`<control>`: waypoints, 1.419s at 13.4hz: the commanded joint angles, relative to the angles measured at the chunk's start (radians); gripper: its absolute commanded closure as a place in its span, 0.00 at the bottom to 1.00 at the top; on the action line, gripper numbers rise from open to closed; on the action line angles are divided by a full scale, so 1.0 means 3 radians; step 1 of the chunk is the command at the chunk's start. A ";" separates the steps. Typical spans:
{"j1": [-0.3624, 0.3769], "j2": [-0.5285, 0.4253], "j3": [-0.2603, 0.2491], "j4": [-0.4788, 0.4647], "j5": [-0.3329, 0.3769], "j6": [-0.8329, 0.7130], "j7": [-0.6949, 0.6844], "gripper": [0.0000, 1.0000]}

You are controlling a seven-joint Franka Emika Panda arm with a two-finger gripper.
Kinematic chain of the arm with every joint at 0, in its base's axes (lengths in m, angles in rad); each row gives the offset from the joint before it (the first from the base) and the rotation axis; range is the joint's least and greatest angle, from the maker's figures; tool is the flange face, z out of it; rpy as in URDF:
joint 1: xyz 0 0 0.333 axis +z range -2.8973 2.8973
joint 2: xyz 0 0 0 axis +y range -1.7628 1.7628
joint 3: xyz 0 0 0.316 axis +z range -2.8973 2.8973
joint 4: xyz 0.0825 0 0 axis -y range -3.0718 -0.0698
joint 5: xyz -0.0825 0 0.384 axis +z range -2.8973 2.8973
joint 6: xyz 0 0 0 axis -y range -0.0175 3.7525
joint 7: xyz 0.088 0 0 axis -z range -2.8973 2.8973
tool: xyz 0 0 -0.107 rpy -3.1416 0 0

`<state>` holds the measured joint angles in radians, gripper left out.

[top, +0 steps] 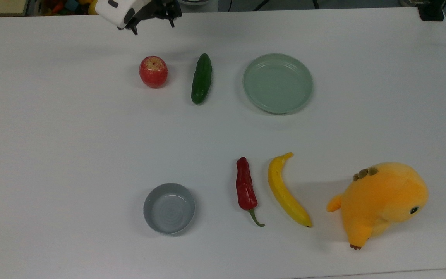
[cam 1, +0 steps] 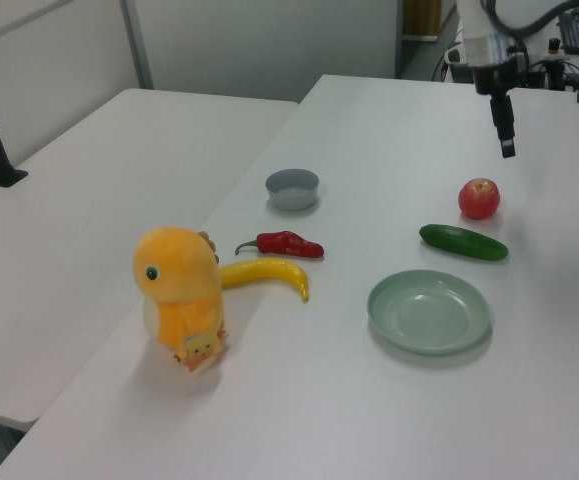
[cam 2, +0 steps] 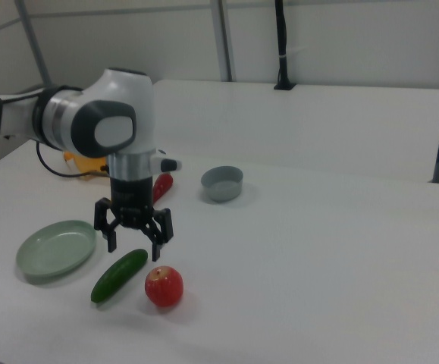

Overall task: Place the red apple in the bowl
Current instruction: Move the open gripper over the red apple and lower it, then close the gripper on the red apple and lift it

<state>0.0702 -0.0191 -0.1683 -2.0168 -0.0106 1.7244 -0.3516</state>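
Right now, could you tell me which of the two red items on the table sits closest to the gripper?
The red apple, round, beside the cucumber just below the open gripper in the top view. The red chili pepper lies beside the banana.

Glossy apple [top: 153,71] – matt white table [top: 72,135], fuzzy plush [top: 381,201]

Bright, even light is coming from above and washing the white tabletop [top: 72,135] pale. The orange plush toy [top: 381,201] is casting a soft grey shadow. Things near the far tabletop edge are looking a little blurry and grainy.
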 commanded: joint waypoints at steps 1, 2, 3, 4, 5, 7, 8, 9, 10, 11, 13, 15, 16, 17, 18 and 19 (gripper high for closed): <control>-0.0050 -0.0069 0.0004 -0.0465 -0.0138 0.0641 -0.0086 0.00; -0.0055 -0.0064 0.0004 -0.0573 -0.0138 0.0856 -0.0086 0.00; -0.0106 -0.0059 0.0004 -0.0680 -0.0138 0.1101 -0.0091 0.00; -0.0116 -0.0064 0.0004 -0.0793 -0.0138 0.1311 -0.0091 0.00; -0.0116 -0.0059 0.0004 -0.0865 -0.0143 0.1460 -0.0091 0.00; -0.0116 -0.0008 0.0004 -0.0922 -0.0144 0.1650 -0.0091 0.00; -0.0111 0.0027 0.0004 -0.0937 -0.0154 0.1747 -0.0091 0.00; -0.0106 0.0058 0.0004 -0.0973 -0.0154 0.1834 -0.0091 0.00; -0.0096 0.0074 0.0004 -0.0993 -0.0154 0.1921 -0.0091 0.00; -0.0096 0.0094 0.0004 -0.1003 -0.0159 0.1978 -0.0091 0.00; -0.0081 0.0135 0.0004 -0.0998 -0.0159 0.2039 -0.0091 0.00; -0.0060 0.0161 0.0004 -0.0998 -0.0184 0.2111 -0.0106 0.07; -0.0060 0.0171 0.0009 -0.0998 -0.0250 0.2106 -0.0132 0.28; -0.0060 0.0176 0.0009 -0.0993 -0.0251 0.2096 -0.0137 0.46; -0.0060 0.0176 0.0004 -0.0983 -0.0251 0.2075 -0.0132 0.62; -0.0065 0.0171 0.0009 -0.0958 -0.0251 0.2065 -0.0132 0.79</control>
<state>0.0445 0.0378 -0.1625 -2.2998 -0.0700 2.3299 -0.3731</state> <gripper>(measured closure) 0.181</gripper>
